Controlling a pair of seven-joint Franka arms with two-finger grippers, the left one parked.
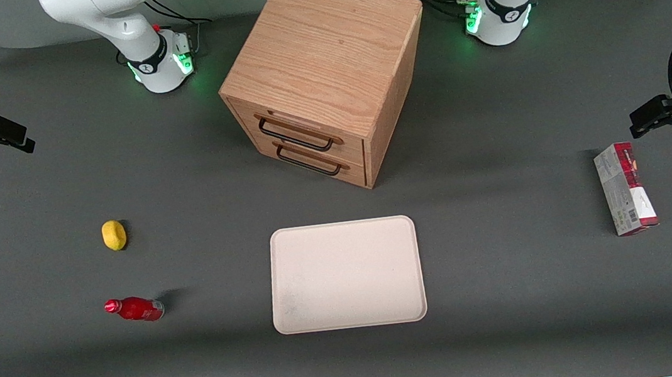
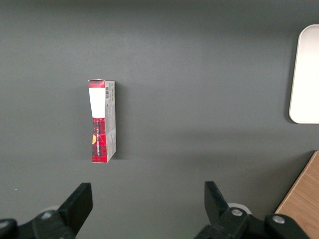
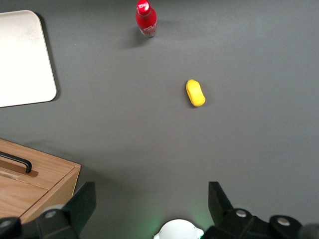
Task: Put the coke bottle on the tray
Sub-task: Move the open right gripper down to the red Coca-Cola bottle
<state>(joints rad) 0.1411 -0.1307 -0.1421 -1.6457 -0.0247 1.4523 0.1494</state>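
Front view: your gripper (image 1: 20, 141) sat high at the working arm's end of the table, well apart from everything on the surface. The bottle (image 1: 134, 309) stood on the bare table, nearer the camera than the lemon (image 1: 114, 234) and well off the tray (image 1: 346, 274), which lay in front of the cabinet (image 1: 323, 76). From the gripper the bottle lay toward the camera and toward the tray. It read as upright, cap leaning away from the tray, but this steep angle made that a judgement only. Most of the arm was cut off at the frame edge.

Right wrist view: both fingers (image 3: 79, 204) were spread wide with nothing between them. The bottle (image 3: 146, 17) showed cap-up, so you'd have judged its long axis vertical. The lemon (image 3: 195, 93) lay between gripper and bottle, slightly off the direct line. Only a corner of the tray (image 3: 25, 59) and of the cabinet (image 3: 35, 184) showed.

Left wrist view: no bottle here; just a carton (image 2: 102, 121) lying flat, the tray's edge (image 2: 305, 74), and a corner of the cabinet.
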